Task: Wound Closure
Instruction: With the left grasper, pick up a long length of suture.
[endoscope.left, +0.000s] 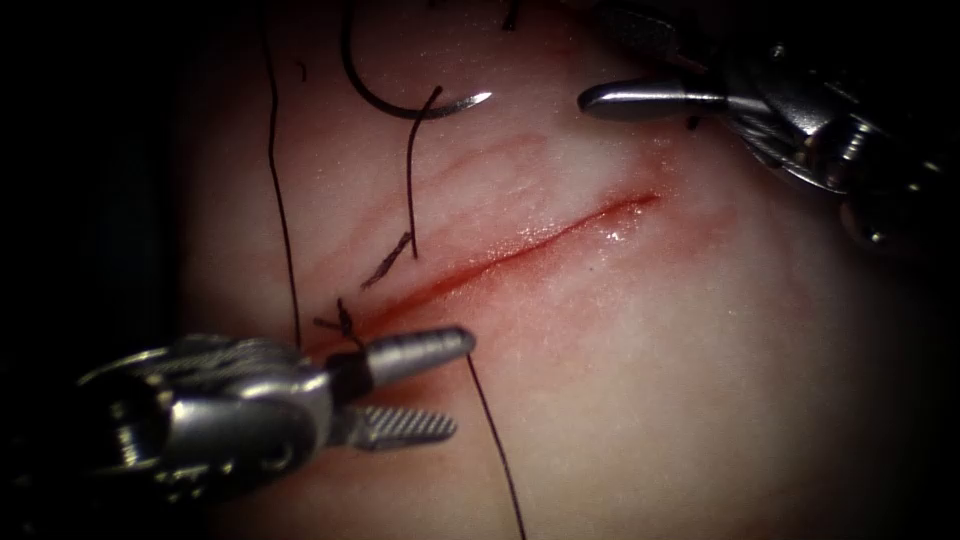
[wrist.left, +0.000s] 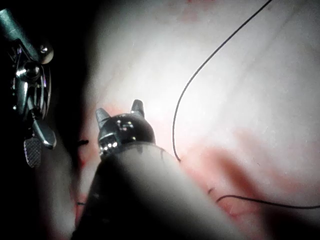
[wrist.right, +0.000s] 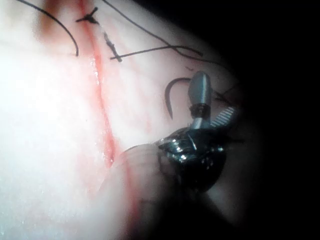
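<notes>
The cut (endoscope.left: 520, 245) runs slantwise across the tissue (endoscope.left: 680, 380), with red fluid along it. A knot (endoscope.left: 345, 320) sits at its lower-left end. The curved needle (endoscope.left: 400, 108) lies free on the tissue's surface left of the cut, tip toward the right tool, held by neither tool. Thread (endoscope.left: 410, 170) trails from it toward the cut. My left tool (endoscope.left: 460, 385) stands open just below the knot, holding nothing; its jaws (wrist.left: 120, 111) are spread. My right tool (endoscope.left: 600, 98) hovers open beyond the cut's upper-right end, near the needle tip (wrist.right: 170, 97), empty (wrist.right: 216, 95).
A long thread (endoscope.left: 283, 200) runs down the tissue at the left, and another strand (endoscope.left: 495, 450) runs from beside the left tool's upper jaw toward the front edge. A short frayed thread end (endoscope.left: 385, 262) lies beside the cut. The tissue falls into dark at both sides.
</notes>
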